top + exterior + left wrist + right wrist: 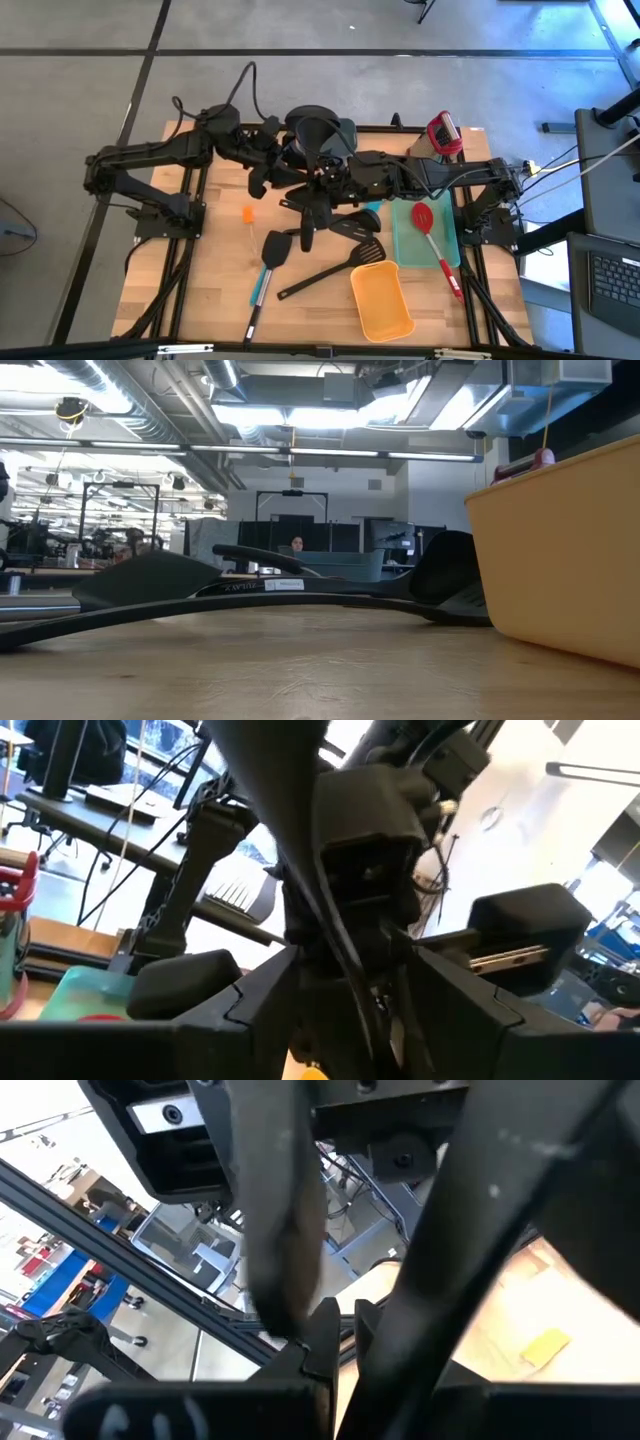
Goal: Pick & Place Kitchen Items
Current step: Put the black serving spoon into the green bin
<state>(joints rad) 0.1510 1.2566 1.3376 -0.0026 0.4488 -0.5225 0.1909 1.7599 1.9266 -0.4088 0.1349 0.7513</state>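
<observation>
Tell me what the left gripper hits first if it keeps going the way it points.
Most likely the right gripper and the dark utensil handle it holds; the left gripper faces them closely, though depth is unclear.

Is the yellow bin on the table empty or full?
Empty: in the high view the yellow bin shows only its bare yellow floor.

A yellow bin (pixel 381 301) sits on the wooden table (pixel 180 290), well apart from the jaws, beside a teal tray (pixel 410 240). A small orange piece (pixel 247 214) lies nearer them. A laptop (pixel 612 290) stands off the table, farthest from them.
</observation>
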